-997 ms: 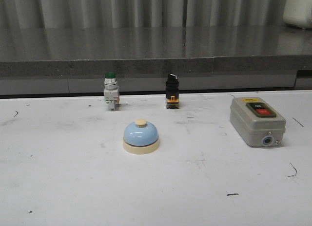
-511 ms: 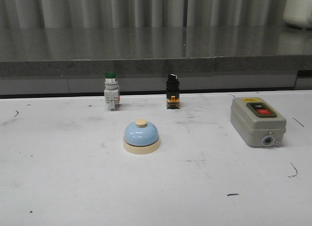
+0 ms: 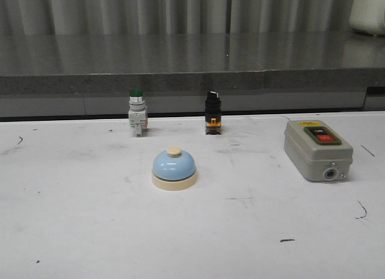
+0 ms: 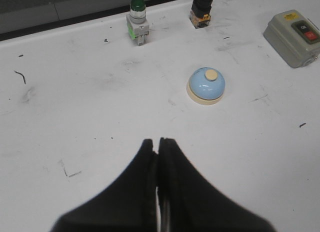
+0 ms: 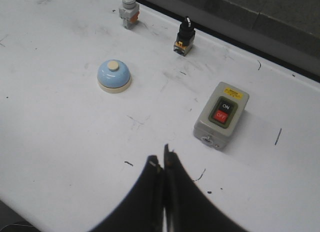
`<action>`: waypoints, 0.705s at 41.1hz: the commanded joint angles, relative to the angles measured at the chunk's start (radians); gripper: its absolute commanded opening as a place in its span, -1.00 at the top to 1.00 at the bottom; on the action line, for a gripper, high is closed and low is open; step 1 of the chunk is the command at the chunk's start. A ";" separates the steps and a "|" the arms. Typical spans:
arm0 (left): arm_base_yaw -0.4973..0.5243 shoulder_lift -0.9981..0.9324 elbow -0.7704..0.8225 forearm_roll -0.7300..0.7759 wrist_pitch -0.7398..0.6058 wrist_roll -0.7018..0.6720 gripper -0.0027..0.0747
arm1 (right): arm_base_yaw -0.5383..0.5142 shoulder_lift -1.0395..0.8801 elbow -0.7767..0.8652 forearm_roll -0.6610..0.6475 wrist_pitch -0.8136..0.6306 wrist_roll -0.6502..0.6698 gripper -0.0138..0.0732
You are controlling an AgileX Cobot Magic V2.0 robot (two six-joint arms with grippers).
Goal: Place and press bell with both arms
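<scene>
The light-blue bell with cream base and knob stands upright on the white table, a little left of centre. It also shows in the left wrist view and the right wrist view. My left gripper is shut and empty, held above the table well short of the bell. My right gripper is shut and empty, above the table near the front edge, apart from the bell. Neither arm shows in the front view.
A green-capped push button and a black selector switch stand at the back of the table. A grey ON/OFF switch box lies at the right. A dark ledge runs behind the table.
</scene>
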 commanded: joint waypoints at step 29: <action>0.464 -0.683 0.703 0.008 -0.667 -0.008 0.98 | -0.005 -0.001 -0.022 0.001 -0.064 0.001 0.84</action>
